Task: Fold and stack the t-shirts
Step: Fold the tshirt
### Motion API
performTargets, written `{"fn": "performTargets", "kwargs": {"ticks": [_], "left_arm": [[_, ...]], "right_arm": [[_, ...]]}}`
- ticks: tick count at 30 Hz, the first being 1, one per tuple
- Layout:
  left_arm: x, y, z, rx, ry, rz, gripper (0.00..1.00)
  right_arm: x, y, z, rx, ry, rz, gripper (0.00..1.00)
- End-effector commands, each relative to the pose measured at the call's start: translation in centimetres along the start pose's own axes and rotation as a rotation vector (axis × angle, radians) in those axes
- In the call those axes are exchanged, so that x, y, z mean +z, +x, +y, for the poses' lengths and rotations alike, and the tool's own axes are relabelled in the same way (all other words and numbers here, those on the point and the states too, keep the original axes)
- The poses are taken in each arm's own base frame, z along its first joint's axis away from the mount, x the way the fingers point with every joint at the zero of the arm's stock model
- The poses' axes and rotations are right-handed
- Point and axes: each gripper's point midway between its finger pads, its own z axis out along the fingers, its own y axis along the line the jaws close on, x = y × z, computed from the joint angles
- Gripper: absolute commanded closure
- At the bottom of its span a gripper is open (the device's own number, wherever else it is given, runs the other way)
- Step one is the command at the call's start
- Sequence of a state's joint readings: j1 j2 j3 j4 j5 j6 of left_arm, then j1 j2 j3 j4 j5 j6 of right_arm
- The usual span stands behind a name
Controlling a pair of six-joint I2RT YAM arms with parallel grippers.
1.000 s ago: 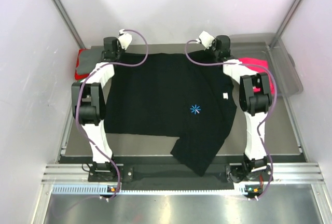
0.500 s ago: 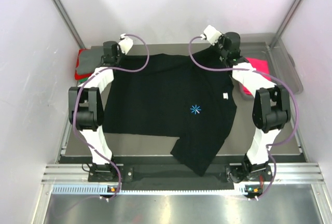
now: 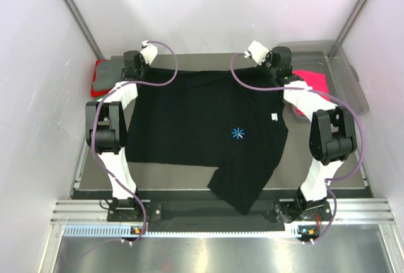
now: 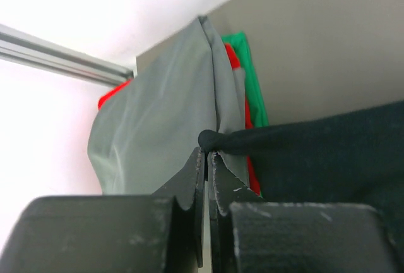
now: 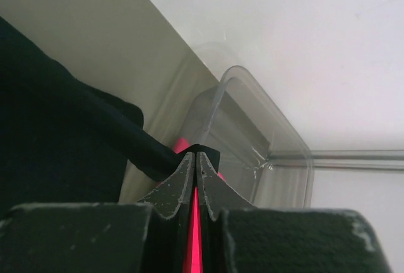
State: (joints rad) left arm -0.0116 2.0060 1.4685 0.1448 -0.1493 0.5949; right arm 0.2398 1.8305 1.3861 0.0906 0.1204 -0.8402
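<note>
Though the black t-shirt (image 3: 189, 115) carries a small white neck label (image 3: 274, 117), it is too small to read from above. The only other marking is a light-blue asterisk print (image 3: 237, 134) near the middle of the cloth. The shirt lies spread over the table (image 3: 170, 175), with one flap reaching toward the near edge between the arm bases.

Both arms reach to its far edge. The left gripper (image 4: 207, 153) is pinched tight on the far-left corner, a little roll of black cloth bunched at its tips. The right gripper (image 5: 196, 154) is clamped just as tightly on the far-right corner.

From overhead, the pile at the far left is only a sliver of red and grey. The left wrist view shows it better: a grey tee (image 4: 158, 121) draped over a red tee (image 4: 113, 96), with a green tee (image 4: 251, 83) against them. On the right, a hot-pink tee (image 3: 314, 80) lies by the clear plastic bin (image 3: 344, 64); I cannot tell whether it is inside.
</note>
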Motion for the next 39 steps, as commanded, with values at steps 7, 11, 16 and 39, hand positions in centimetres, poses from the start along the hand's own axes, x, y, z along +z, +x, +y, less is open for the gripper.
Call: {"fn": "performTargets", "kwargs": {"ticks": [7,11,16,39], "left_arm": [[-0.6,-0.9,4.0,-0.098,-0.096,-0.091,1.00],[-1.2,0.1,3.7,-0.100,-0.095,-0.081,1.00],[-1.8,0.8,3.0,-0.103,-0.073,-0.075,1.00],[-4.1,5.7,-1.5,-0.107,0.061,0.026,1.00]], "right_arm": [[-2.2,-1.4,-2.5,0.026,0.057,-0.015,1.00],[-3.1,-1.1,-2.2,0.044,0.045,-0.007,1.00],[-4.4,-0.6,-1.8,0.053,0.041,-0.001,1.00],[-7.5,6.5,6.6,0.083,-0.146,0.123,1.00]]}}
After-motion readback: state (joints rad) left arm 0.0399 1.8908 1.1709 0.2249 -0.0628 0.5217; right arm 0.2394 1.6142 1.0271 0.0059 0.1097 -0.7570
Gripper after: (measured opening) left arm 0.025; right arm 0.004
